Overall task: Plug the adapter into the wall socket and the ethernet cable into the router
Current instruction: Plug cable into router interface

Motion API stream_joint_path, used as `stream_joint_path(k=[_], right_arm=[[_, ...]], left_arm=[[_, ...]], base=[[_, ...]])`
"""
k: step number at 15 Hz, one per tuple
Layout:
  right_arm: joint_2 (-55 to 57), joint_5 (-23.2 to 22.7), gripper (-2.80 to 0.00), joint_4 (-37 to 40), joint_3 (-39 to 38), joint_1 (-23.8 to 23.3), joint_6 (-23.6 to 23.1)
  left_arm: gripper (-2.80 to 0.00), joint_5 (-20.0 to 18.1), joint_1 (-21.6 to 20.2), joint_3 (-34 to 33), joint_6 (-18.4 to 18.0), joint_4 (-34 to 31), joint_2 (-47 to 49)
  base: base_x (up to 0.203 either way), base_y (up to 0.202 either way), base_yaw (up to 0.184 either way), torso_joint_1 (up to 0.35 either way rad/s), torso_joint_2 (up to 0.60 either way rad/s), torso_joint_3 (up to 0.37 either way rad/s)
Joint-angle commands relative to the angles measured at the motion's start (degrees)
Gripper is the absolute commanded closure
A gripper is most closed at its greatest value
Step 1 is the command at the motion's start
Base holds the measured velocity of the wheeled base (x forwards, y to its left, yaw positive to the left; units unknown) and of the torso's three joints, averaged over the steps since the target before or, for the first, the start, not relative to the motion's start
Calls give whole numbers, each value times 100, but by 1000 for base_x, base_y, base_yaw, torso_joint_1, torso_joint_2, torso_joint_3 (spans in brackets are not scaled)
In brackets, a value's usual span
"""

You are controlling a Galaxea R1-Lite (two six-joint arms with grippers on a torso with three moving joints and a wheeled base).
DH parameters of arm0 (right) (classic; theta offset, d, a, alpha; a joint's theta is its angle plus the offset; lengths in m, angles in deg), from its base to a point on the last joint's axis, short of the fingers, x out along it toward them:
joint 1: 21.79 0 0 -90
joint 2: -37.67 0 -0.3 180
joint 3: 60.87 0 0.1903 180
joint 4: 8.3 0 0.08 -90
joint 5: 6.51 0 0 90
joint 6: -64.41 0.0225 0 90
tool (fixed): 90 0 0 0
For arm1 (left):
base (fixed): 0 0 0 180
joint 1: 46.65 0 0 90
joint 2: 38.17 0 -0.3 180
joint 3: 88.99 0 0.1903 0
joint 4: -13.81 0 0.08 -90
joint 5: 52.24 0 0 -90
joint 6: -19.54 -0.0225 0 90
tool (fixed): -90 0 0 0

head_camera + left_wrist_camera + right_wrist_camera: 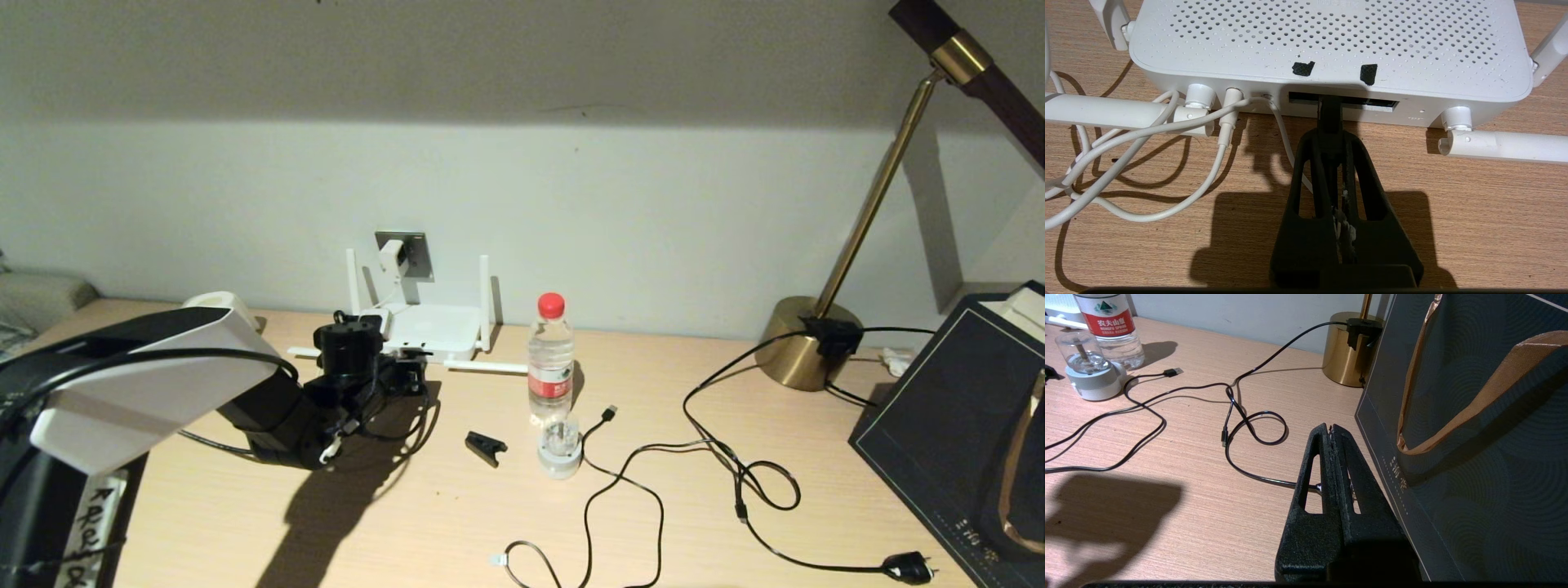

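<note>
Left gripper (1331,122) was clamped on the ethernet cable (1329,112) plug at the router's (1331,36) front slot near the desk's (408,523) rear edge; adapter (392,256) sat in the wall socket (418,255); right gripper (1332,430) was closed, empty, beside a dark paper bag (1474,457).

1 router (430,328), 4 antennas, 1 bottle (550,358), 1 lamp (816,343).
</note>
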Motion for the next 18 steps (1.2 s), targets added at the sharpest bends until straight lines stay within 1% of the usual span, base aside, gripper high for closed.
stream_joint_path(k=[1, 13, 18], right_arm=[[9, 0, 0, -4, -132, -4, -8], [9, 0, 0, -4, -132, -4, -12], [9, 0, 0, -4, -132, 4, -12]], left_arm=[[0, 10, 2, -2, 4, 23, -8], [0, 10, -4, 137, 21, 23, 18], [0, 10, 9, 75, 21, 31, -8]], base=[[0, 0, 0, 0, 0, 0], [0, 0, 0, 0, 0, 0], [0, 0, 0, 0, 0, 0]])
